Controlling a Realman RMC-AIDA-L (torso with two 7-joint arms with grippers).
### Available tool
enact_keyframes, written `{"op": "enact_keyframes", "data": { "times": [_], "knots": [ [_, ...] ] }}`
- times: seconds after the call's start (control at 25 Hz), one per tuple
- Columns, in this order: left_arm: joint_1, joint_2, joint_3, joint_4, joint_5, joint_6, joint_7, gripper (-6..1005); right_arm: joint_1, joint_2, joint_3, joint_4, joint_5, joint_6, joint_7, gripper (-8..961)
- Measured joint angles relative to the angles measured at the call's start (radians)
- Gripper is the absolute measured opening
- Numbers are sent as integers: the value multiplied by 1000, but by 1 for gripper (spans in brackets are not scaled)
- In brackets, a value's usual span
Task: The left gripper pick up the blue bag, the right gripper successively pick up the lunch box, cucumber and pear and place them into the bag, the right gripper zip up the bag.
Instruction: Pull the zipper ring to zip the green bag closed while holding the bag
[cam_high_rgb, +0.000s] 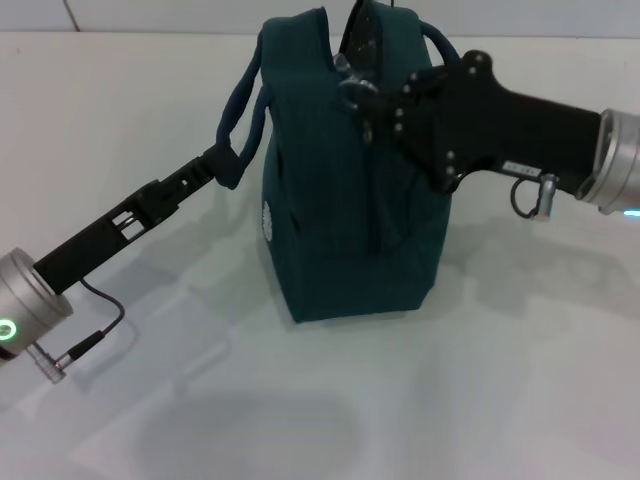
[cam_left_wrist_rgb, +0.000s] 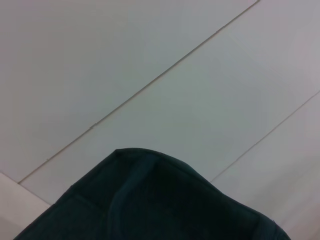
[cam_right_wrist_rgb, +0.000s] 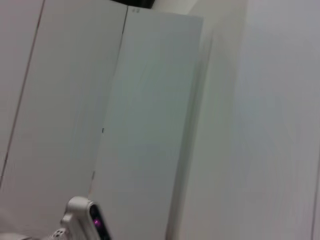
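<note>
On a white table (cam_high_rgb: 520, 400), near its middle, stands the blue bag (cam_high_rgb: 340, 210), upright, dark teal, with a small round white logo (cam_high_rgb: 267, 221) on the side wall facing the left arm. Seems open along the top, with a wide dark gap at the ridge.

From the near left corner reaches the left gripper (cam_high_rgb: 222, 160), black and slim, on a silver wrist with a round green light (cam_high_rgb: 8, 329). Tip at the looped handle (cam_high_rgb: 238, 110) on the bag's left side, fingers still partly open at the fabric roll. Thin black cable (cam_high_rgb: 97, 318) hanging under that wrist.

From the right comes the right gripper (cam_high_rgb: 352, 92), a broad black claw on a silver wrist, level with the top of the bag. Fingertips right at the ridge, by the zip line, touching or nearly touching the fabric. They are closed; cannot tell whether anything is held between them.

Seen from the left wrist: only a dark teal corner of the bag (cam_left_wrist_rgb: 150, 200) against pale wall panels. Seen from the right wrist: pale panels and a small white device with a purple light (cam_right_wrist_rgb: 85, 220) at the edge.

No sign of the lunch box, cucumber or pear outside the bag; contents hidden.
</note>
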Motion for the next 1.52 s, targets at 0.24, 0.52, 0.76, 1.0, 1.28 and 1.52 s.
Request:
{"op": "enact_keyframes", "data": {
  "times": [0.24,0.52,0.76,1.0,1.28,1.52],
  "knots": [
    [28,16,6,21,11,2,34,544,30,0,-77,3,19,42,-2,11],
    [106,16,7,128,85,3,120,545,66,0,-179,5,92,100,-26,11],
    [96,16,9,130,106,2,170,545,71,1,-182,11,93,101,-27,11],
    [65,17,7,130,107,10,179,545,75,0,-183,12,94,101,-28,10],
    [46,16,7,130,108,35,215,545,71,0,-183,12,94,101,-28,10],
    [44,13,9,130,108,54,242,544,71,1,-183,12,95,101,-28,10]
  ]
}}
